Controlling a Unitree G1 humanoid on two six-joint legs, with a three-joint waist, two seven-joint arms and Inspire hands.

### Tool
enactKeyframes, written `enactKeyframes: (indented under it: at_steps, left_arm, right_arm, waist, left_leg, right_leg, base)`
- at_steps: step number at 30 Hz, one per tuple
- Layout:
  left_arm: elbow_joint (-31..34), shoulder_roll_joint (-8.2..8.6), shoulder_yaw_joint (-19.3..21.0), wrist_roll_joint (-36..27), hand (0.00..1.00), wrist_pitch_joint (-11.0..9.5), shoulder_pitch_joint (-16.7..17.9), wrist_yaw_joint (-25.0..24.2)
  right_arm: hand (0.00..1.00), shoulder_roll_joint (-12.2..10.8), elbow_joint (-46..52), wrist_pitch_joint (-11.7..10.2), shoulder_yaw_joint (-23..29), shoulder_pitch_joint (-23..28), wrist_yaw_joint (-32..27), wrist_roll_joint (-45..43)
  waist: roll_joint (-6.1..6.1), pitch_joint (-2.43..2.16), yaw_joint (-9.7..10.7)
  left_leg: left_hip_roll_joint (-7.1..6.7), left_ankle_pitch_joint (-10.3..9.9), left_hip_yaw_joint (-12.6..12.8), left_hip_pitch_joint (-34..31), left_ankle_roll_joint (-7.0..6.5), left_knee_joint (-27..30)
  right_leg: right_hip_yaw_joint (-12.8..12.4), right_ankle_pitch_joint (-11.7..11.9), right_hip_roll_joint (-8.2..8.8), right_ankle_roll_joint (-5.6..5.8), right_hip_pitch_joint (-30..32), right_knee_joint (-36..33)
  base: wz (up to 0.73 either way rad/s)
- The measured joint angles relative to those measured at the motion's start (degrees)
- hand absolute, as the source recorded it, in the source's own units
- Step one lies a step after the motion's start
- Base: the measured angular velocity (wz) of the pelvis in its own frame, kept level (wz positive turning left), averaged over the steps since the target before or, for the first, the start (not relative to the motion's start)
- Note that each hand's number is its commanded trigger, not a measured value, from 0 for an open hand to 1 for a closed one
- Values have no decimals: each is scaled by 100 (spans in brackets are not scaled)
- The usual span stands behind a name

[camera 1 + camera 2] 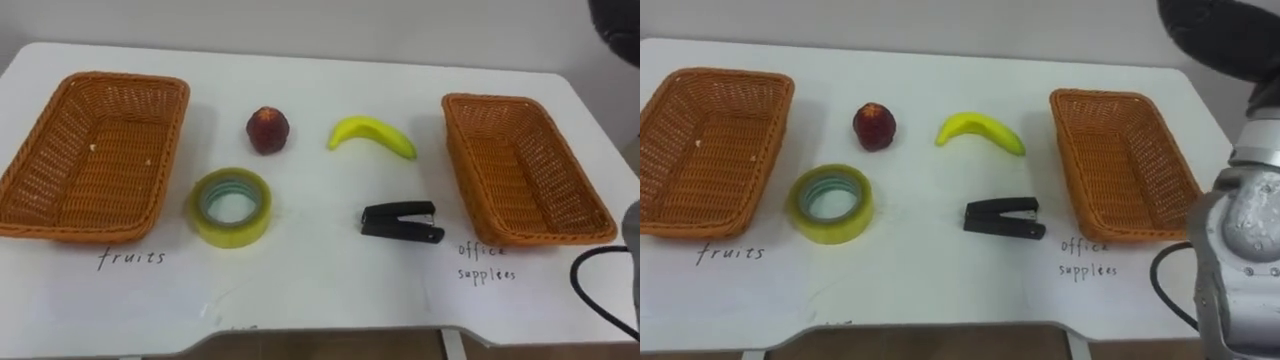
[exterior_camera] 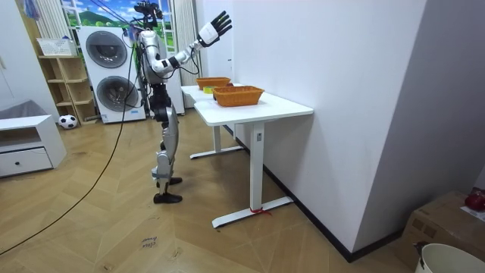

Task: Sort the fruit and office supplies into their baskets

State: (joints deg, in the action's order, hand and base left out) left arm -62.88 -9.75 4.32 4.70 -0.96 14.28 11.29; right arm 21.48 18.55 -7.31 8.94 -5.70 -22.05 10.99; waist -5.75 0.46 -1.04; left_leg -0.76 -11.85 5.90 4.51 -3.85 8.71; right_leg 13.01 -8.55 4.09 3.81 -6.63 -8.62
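Sorting not yet begun: tape (image 1: 232,207) and stapler (image 1: 402,221) lie nearest, red fruit (image 1: 268,130) and banana (image 1: 372,135) beyond, all between the empty fruit basket (image 1: 70,228) and office basket (image 1: 560,238). The right hand (image 2: 216,25) is raised, fingers spread, holding nothing. Next it should probably lower onto one item.

- The left orange woven wicker basket (image 1: 700,150) has its near left corner cut off by the picture's left edge.
- In the room view, a small yellowish thing (image 2: 206,89) on the white table (image 2: 273,106) is too small to identify.

table (image 1: 320,285) | "fruits" written below left basket (image 1: 95,160) | "office supplies" written below right basket (image 1: 520,170)
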Motion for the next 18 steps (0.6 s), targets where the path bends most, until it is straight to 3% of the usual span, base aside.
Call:
enactKeyframes:
  at_steps: [8, 14, 18]
  left_arm:
    - [9, -11, 10, 366, 0, 66, -11, -236]
    - [107, -13, 8, 629, 0, 89, -34, -394]
    - [114, -18, 8, 628, 0, 154, -49, -541]
  right_arm:
    - [0, 0, -2, 123, -170, 1, 791, -16]
    - [0, -1, -222, 147, -230, -5, 1264, -63]
    - [0, -1, -282, 360, -313, -5, 1613, -263]
  waist:
    - [-56, -39, -161]
    - [-53, -26, -243]
    - [-29, 5, -249]
  left_leg:
    - [-2, 1, -31, 8, 1, 9]
    - [-2, 1, -65, 11, 1, 52]
    - [-8, 0, -140, 7, 3, 57]
  right_leg:
    - [31, 0, 2, 0, -12, 1]
    - [12, 0, 3, 0, -67, 5]
    - [118, 0, 4, 0, -100, 5]
  base:
    - [1]
    - [3]
    - [8]
